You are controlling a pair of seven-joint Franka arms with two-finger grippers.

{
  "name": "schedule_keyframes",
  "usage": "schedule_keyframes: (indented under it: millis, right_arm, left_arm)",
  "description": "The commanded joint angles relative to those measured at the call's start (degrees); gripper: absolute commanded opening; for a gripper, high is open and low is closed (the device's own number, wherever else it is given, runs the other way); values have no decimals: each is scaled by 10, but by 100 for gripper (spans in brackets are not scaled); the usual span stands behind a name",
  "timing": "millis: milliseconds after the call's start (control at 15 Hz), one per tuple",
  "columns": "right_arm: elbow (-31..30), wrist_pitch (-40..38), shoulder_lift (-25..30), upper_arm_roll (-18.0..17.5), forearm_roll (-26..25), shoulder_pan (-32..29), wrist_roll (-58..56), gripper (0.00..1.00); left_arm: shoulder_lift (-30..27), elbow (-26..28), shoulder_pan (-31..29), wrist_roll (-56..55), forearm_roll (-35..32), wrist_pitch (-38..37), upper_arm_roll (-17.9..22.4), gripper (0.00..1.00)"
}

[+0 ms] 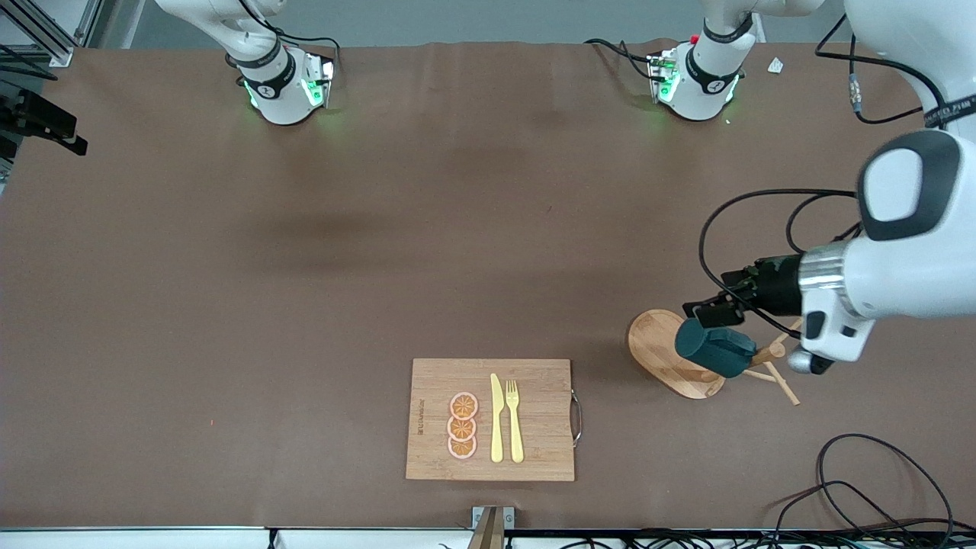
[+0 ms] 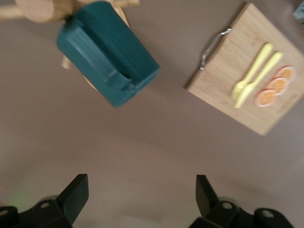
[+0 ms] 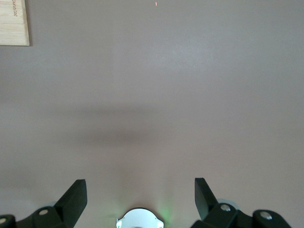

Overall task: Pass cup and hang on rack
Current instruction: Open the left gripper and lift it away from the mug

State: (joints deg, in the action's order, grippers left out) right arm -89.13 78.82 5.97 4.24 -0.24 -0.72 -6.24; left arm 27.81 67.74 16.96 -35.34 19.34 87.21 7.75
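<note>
Bare table (image 1: 305, 267) is lying open between the arms; only the board (image 1: 492, 419) and rack (image 1: 671, 358) with cup (image 1: 713, 348) are standing in the way.

Non-task items: brown table cover (image 1: 381, 252) is spanning the whole work surface. Bamboo cutting board (image 1: 534, 381) is lying flat near the front-camera edge, roughly mid-table, metal handle (image 1: 577, 417) sitting on its 3 o'clock edge in the front view. On the board, three orange slices (image 1: 463, 425) are lying in a touching column running 12 to 6 o'clock. Yellow knife (image 1: 496, 418) and yellow fork (image 1: 515, 421) are lying parallel just beside the slices, at their 3 o'clock, knife between slices and fork. Black cables (image 1: 854, 488) are trailing at the table's 5 o'clock corner. Small white scrap (image 1: 775, 66) is sitting at 1 o'clock.
</note>
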Motion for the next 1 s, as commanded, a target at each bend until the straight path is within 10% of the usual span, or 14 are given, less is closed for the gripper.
schedule_keyframes:
  millis: [0, 465, 931]
  right_arm:
    - [-12, 2, 17, -3, -6, -2, 3, 100]
    - [-13, -1, 17, -1, -4, -4, 3, 100]
    - [-15, -2, 17, 0, -1, -5, 3, 100]
  left_arm:
    - [-27, 8, 41, 82, -143, 5, 3, 99]
    - [-107, 25, 4, 202, -207, 4, -16, 100]
    - [-240, 156, -111, 316, -210, 2, -80, 100]
